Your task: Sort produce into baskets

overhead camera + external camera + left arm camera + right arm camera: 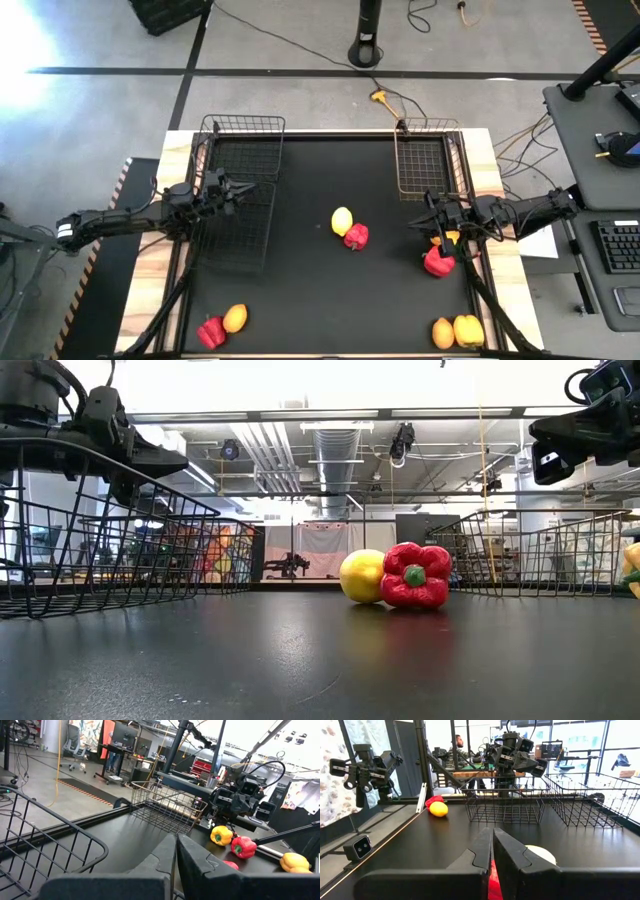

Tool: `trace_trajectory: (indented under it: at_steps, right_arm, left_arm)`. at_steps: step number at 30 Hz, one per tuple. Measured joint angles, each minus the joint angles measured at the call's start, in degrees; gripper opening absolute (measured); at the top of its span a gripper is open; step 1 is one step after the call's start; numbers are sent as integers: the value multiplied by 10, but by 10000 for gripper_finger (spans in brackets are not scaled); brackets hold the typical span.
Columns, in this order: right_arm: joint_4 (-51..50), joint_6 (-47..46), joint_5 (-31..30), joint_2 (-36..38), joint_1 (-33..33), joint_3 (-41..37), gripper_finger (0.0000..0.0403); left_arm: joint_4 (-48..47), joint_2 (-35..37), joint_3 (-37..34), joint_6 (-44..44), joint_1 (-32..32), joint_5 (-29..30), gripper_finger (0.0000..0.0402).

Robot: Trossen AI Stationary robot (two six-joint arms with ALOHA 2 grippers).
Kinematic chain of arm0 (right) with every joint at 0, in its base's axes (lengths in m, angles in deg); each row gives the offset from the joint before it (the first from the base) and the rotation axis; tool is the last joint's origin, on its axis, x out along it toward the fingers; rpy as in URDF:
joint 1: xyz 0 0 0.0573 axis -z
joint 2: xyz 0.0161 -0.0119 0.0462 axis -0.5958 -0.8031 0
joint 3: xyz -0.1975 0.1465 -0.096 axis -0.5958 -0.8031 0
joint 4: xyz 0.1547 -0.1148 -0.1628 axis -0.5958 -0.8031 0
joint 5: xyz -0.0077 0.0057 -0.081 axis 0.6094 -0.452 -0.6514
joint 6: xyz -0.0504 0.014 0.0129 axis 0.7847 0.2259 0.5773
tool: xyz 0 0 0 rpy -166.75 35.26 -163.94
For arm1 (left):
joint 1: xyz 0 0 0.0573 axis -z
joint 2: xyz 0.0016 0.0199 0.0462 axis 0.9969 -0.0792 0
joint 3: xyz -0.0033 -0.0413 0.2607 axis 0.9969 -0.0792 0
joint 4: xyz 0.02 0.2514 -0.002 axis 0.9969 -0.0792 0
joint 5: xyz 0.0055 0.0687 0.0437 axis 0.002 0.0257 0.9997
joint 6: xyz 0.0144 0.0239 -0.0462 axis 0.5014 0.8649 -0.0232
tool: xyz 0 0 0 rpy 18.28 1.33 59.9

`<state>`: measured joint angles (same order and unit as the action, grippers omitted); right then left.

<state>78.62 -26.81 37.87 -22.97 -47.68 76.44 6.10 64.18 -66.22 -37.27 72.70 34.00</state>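
1. Produce lies scattered on your black tabletop (300, 290): a lemon (342, 220) touches a red pepper (356, 237) near the middle, with both baskets at the back well apart from them.
2. At the front left corner you have another red pepper (211, 332) touching an orange-yellow oval piece (235, 318).
3. At the front right corner an orange oval piece (443, 332) sits just beside a yellow bell pepper (468, 330).
4. On the right side, a third red pepper (438, 262) lies under the right arm, with a yellow pepper (447, 238) just behind it.
5. Your three wire baskets: one at the back left (243, 145), one at the back right (428, 158), and a third (238, 225) on the left side, beneath the left arm.
6. Your left gripper (250, 187) hovers over the rim of that left-side basket; its fingers are pressed together and it has hold of nothing.
7. Your right gripper (422, 222) hangs above the tabletop, near the red pepper on the right side; its fingers too are pressed together, empty.
8. In the low view, the lemon and central red pepper rest on the tabletop with basket mesh to either side.
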Motion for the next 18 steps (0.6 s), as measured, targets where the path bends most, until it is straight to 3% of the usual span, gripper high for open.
trace_trajectory:
  at_steps: [18]
  right_arm:
    - [0,0,0,0,0,0,13]
  left_arm:
    - [0,0,0,0,0,0,0]
